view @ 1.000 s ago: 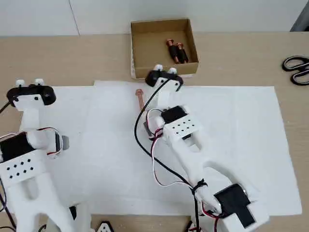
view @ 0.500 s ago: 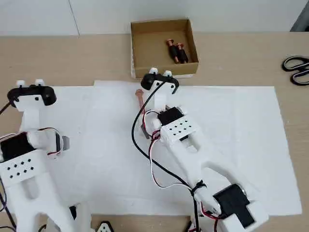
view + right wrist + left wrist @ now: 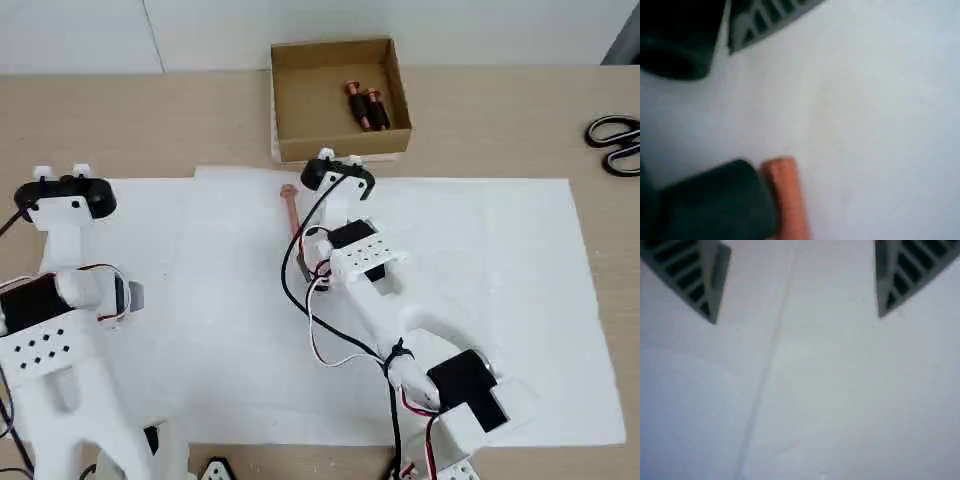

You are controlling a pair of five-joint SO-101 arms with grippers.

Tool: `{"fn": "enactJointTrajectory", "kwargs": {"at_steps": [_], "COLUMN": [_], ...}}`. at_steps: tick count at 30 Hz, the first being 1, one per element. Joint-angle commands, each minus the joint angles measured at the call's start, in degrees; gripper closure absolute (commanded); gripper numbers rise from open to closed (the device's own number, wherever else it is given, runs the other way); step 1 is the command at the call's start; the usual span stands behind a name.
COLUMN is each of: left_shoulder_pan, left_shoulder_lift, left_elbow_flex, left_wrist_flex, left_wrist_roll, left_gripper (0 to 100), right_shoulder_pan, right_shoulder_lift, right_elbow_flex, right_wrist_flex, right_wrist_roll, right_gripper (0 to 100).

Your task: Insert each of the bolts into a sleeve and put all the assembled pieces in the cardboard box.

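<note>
In the lower part of the high view, the white sheet [image 3: 480, 300] has much bare room between the two arms and to the right of the right arm. Its near edge runs along the bottom of the frame. At middle left, the left gripper [image 3: 62, 195] hangs above the sheet close to its left edge. Its fingers [image 3: 695, 275] are spread wide with nothing between them, and only a fold line [image 3: 767, 365] lies under it.

Near the centre, the right gripper [image 3: 335, 180] stands over the sheet, well in from its far edge; I cannot tell if it is spread or pressed together. The bolt [image 3: 290, 207] lies on the sheet just left of it. One end is against a dark rounded piece [image 3: 710, 205]; I cannot tell whether this is a sleeve.

Farther back, the cardboard box [image 3: 340, 148] stands beyond the far edge of the sheet. Two assembled pieces [image 3: 365, 105] lie inside, at upper right. Scissors [image 3: 615, 132] lie at the far right on the table [image 3: 150, 120].

Since half a second ago, the right arm has folded back toward lower centre and its gripper has moved slightly right. The bolt and the left arm did not move.
</note>
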Motion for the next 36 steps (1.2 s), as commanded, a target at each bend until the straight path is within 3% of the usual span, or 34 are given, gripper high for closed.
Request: {"fn": "enactJointTrajectory", "kwargs": {"at_steps": [1, 20, 25, 28, 32, 36], "left_shoulder_pan": [0.00, 0.00, 0.00, 0.00, 0.00, 0.00], "left_shoulder_lift": [-0.35, -0.35, -0.35, -0.35, -0.35, -0.35], "left_elbow_flex": [-0.40, -0.22, -0.22, -0.22, -0.22, -0.31], "left_wrist_flex": [-1.32, -1.23, -1.23, -1.23, -1.23, -1.23], "left_wrist_roll": [-0.26, -0.35, -0.35, -0.35, -0.35, -0.44], "left_gripper": [80, 80, 80, 80, 80, 80], "right_shoulder_pan": [0.48, 0.84, 0.84, 0.84, 0.92, 0.92], "right_shoulder_lift": [0.40, 3.74, 3.74, 3.82, 3.65, 3.65], "right_elbow_flex": [-0.79, -0.79, -0.79, -1.32, -4.66, -14.33], "right_wrist_flex": [-0.66, -0.66, -0.66, 0.31, 4.97, 18.15], "right_wrist_roll": [-0.35, -0.09, 0.09, 2.20, 2.81, 5.36], "right_gripper": [86.5, 87.1, 98.9, 98.7, 99.5, 99.5]}}
